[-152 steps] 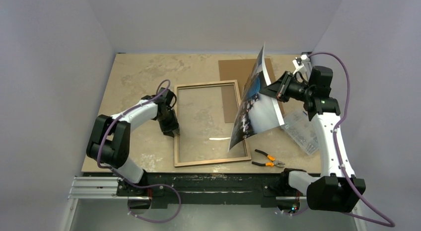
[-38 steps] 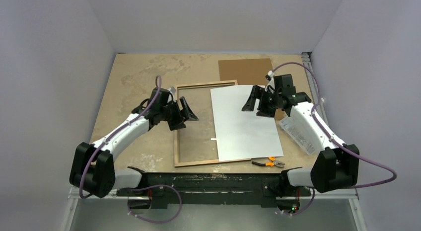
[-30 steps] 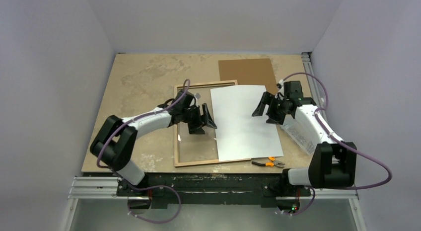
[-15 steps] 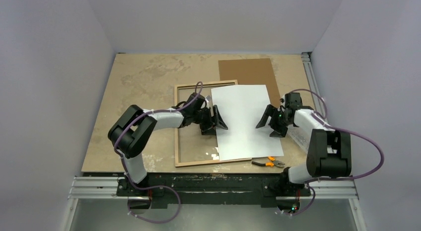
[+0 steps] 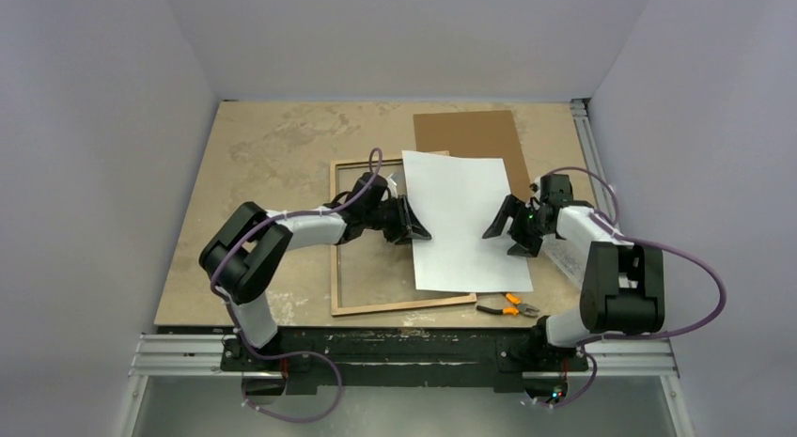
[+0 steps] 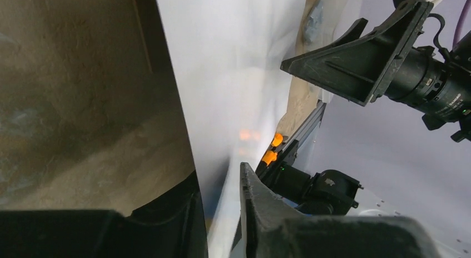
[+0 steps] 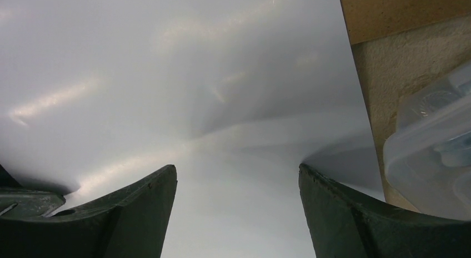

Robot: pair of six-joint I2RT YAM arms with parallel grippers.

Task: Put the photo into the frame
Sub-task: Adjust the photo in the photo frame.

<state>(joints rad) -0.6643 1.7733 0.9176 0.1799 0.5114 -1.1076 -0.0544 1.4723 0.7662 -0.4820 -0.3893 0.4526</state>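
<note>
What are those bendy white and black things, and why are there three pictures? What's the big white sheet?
They are two robot arms, each with a two-finger claw, a gripper. One picture looks down on the table from above; the other two come from little cameras on the wrists. The white sheet is the photo, lying partly over the frame. The left gripper has its fingers either side of the photo's edge; I cannot tell if it pinches. The right gripper hangs open over the photo, holding nothing. A brown board, orange pliers and a clear box lie nearby.

Beige mottled table (image 5: 273, 146), wooden frame (image 5: 371, 268), brown board (image 5: 465, 132), pliers (image 5: 507, 305), clear box (image 5: 564, 257)
</note>
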